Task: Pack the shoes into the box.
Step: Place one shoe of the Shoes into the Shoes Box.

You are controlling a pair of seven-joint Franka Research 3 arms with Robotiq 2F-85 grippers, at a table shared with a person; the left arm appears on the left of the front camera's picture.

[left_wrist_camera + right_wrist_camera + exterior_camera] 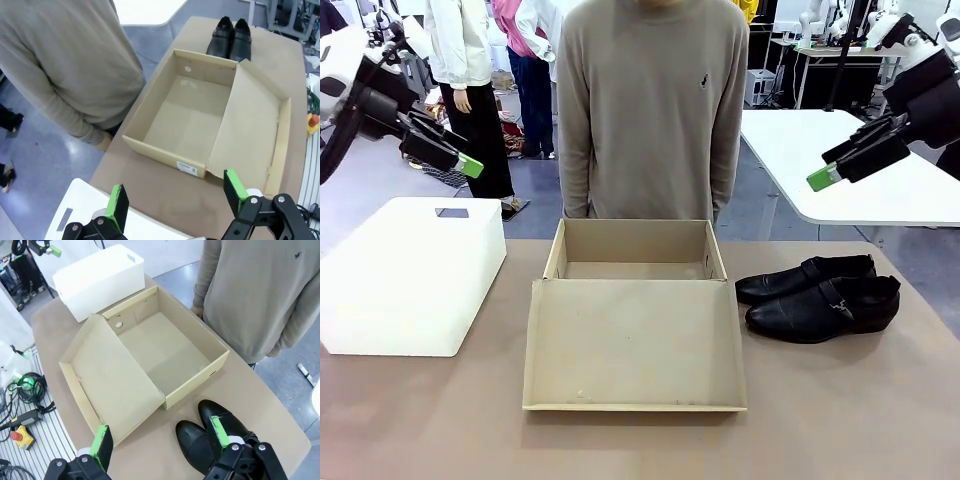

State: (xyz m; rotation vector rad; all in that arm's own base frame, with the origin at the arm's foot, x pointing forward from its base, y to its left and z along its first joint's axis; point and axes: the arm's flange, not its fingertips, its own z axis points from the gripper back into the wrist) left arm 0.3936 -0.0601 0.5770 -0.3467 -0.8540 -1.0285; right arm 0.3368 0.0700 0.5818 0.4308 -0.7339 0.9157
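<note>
Lid flap (635, 345) lies open nearest; box (635, 240) empty on the table (420, 420). Shoes (820, 295) sit paired just right of it. Left claw (470, 165) and right claw (825, 178) hang wide, empty. Advice: right claw grips one shoe across its strap, clearing the box wall.

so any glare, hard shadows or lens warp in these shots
Front view: soft even light, only a faint shadow under the glossy black leather shoes, a pale sheen on their tops, all sharp. Left wrist view: the open brown cardboard box looks skewed by the wide lens, with no glare. Right wrist view: small highlights on the shoe toes, no blur.
</note>
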